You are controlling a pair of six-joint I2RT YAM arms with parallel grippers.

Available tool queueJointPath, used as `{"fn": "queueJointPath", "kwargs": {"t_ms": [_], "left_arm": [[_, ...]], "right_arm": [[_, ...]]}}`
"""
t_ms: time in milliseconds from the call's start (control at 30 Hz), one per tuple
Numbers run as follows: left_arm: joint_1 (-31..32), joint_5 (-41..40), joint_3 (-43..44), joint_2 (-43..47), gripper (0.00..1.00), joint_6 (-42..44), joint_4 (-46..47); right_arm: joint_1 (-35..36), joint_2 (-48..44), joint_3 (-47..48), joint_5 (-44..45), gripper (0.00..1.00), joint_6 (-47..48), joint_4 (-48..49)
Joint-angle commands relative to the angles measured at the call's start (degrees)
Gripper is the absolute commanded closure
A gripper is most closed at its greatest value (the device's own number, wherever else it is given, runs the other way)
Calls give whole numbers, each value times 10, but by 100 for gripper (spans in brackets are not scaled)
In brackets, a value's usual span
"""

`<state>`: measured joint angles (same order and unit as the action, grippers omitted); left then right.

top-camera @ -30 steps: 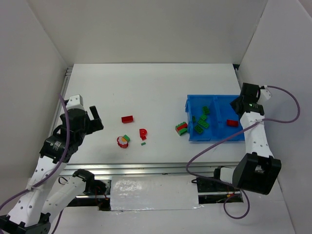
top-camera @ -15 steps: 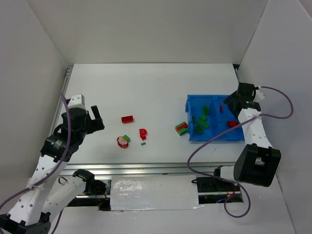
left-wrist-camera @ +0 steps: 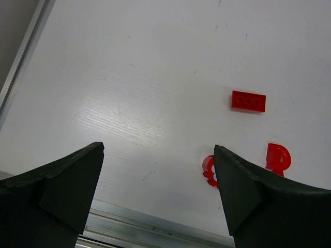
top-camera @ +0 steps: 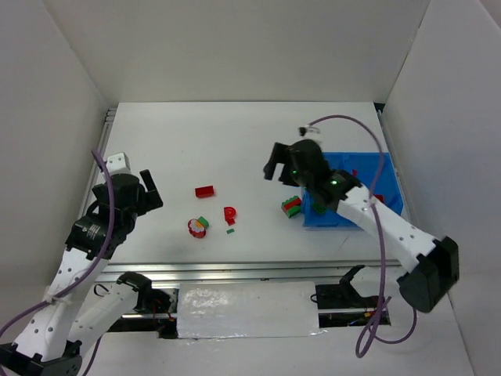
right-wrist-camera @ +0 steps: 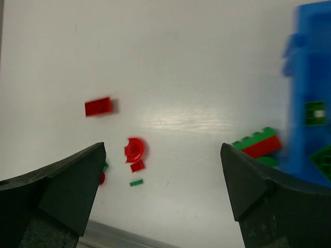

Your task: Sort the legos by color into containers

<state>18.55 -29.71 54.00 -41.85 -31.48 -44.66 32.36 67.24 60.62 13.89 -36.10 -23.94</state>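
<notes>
Loose legos lie mid-table: a red brick (top-camera: pixel 205 190), a red round piece (top-camera: pixel 229 212), a tiny green plate (top-camera: pixel 230 230), a round red-white piece (top-camera: pixel 198 226) and a joined red-green stack (top-camera: pixel 291 206) beside the blue bin (top-camera: pixel 329 219). My right gripper (top-camera: pixel 280 174) hangs open above the table left of the bin, holding nothing. In its wrist view (right-wrist-camera: pixel 163 147) I see the red brick (right-wrist-camera: pixel 99 106), the round piece (right-wrist-camera: pixel 135 150), the stack (right-wrist-camera: pixel 258 143) and the bin (right-wrist-camera: pixel 310 62) with green bricks (right-wrist-camera: pixel 314 112). The left gripper (top-camera: pixel 153 190) (left-wrist-camera: pixel 158 150) stands open and empty, left of the red brick (left-wrist-camera: pixel 249 101).
White walls close in the table on three sides. A metal rail (top-camera: pixel 235 270) runs along the near edge and another (top-camera: pixel 108 125) along the left side. My right arm and its cable cross over the bin, hiding part of both compartments.
My right arm has swung left from above the bin's right compartment to over the table beside the bin, and its jaws have opened wide. The left arm has barely shifted.
</notes>
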Motion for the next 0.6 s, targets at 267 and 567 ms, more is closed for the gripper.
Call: {"fn": "queueJointPath", "kwargs": {"t_ms": [267,567], "left_arm": [[-5,-3,10,-10,0,2,12],[-7,13,8,-15,0,12,19]], "right_arm": [[233,402,243,116,5,-7,-119],[246,488,275,83,6,-15,-109]]}}
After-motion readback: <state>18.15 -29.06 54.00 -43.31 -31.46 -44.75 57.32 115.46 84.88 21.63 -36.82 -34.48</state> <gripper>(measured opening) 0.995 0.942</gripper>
